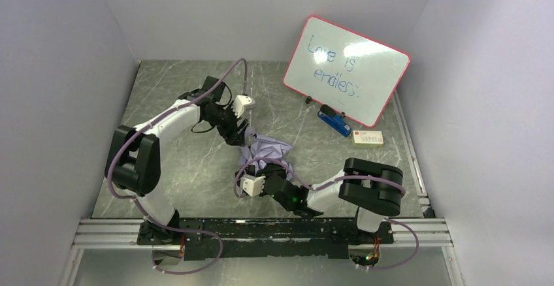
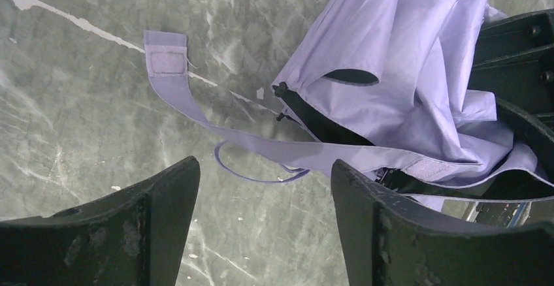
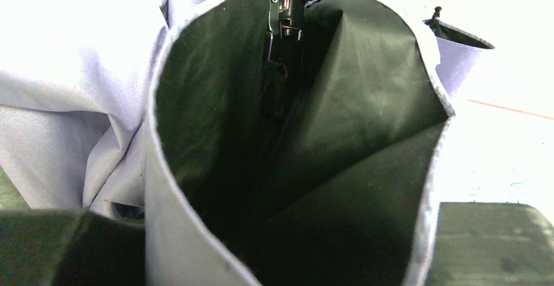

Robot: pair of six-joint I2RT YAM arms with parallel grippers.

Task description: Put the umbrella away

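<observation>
Marble table (image 1: pixel 189 168): umbrella (image 1: pixel 266 150) lies collapsed mid-table between my arms. The canopy looks soft, light and slippery, the ribs thin. My right gripper (image 3: pixel 281 230) pinches a canopy fold. My left gripper (image 2: pixel 264 172) hangs open, empty, above the loose strap (image 2: pixel 196 113); best hold is near its velcro tab (image 2: pixel 168 61).
</observation>
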